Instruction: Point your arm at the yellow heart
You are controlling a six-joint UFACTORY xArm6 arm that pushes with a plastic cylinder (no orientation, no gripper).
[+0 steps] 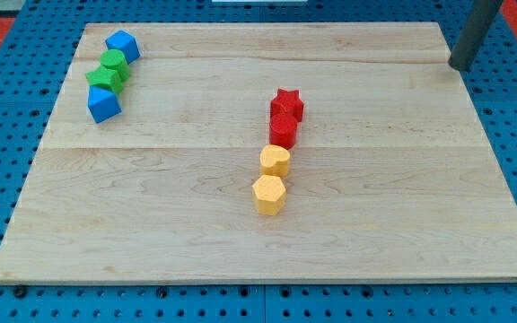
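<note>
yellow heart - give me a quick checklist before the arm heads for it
1. Target found: yellow heart sits mid-board, in the column of blocks: ok.
2. My tip located: at the view's top right, by the board's edge, far from every block: ok.
3. Straight path down-left to the heart free of blocks: ok.
4. Neighbours: red block above and yellow hexagon below look to be touching the heart, so little margin: not ok.
5. Blue and green cluster off the route: ok.

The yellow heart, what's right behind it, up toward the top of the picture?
Behind the yellow heart sits a red block, touching it, then a red star. The red block's lower edge is hidden by the heart. My tip is far off, at the view's top right.
</note>
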